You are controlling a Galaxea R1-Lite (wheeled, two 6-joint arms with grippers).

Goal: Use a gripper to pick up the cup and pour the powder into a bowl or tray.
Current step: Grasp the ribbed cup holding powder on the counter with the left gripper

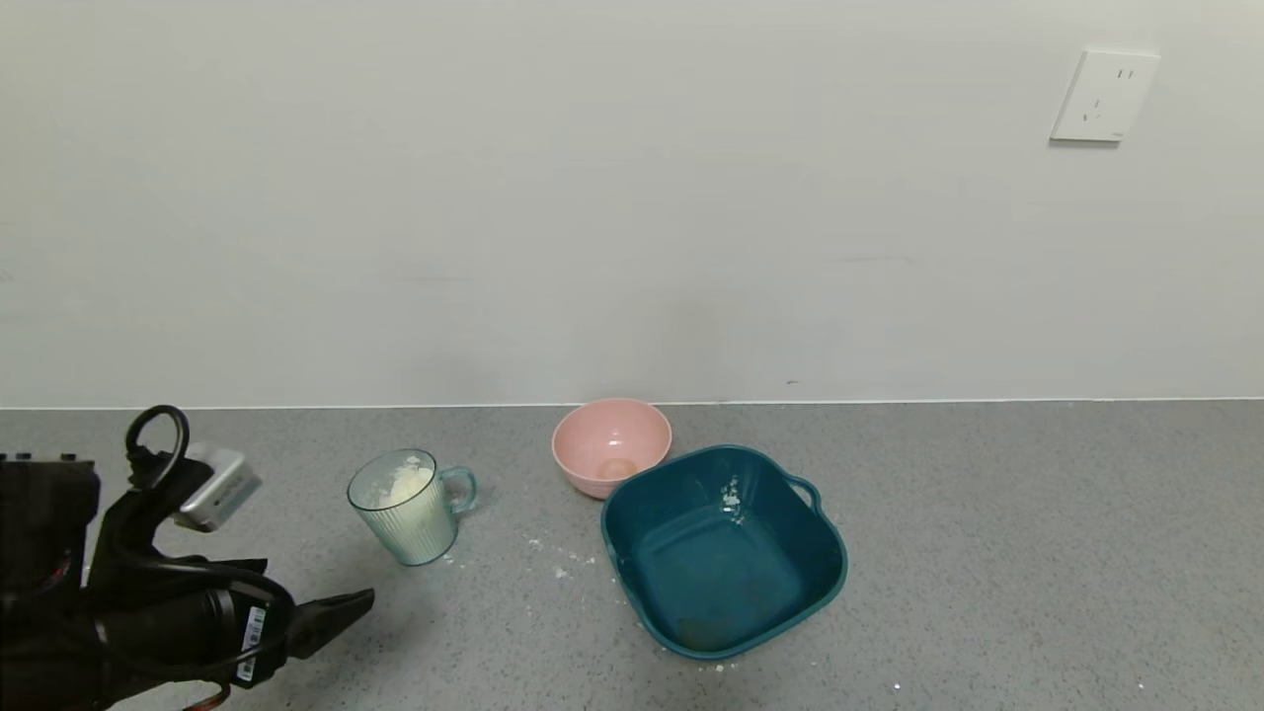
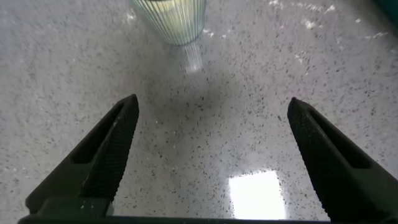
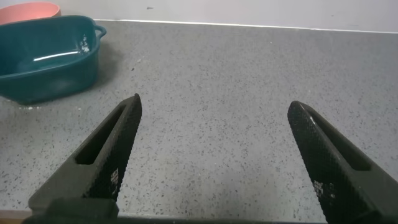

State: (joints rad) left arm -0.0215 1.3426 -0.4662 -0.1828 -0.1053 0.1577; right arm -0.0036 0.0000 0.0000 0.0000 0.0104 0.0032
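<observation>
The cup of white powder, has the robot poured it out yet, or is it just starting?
Just starting. The cup stands upright on the counter, full of powder. The left gripper is open, aimed at it but short of it. The teal basin holds only specks. Grasping, lifting and pouring remain. The right gripper waits open, aside.

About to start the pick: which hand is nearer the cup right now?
Left. The left hand is open, above the counter just short of the cup. The right hand, also open, is out beyond the teal basin, far from the cup.

no legible text or labels
</observation>
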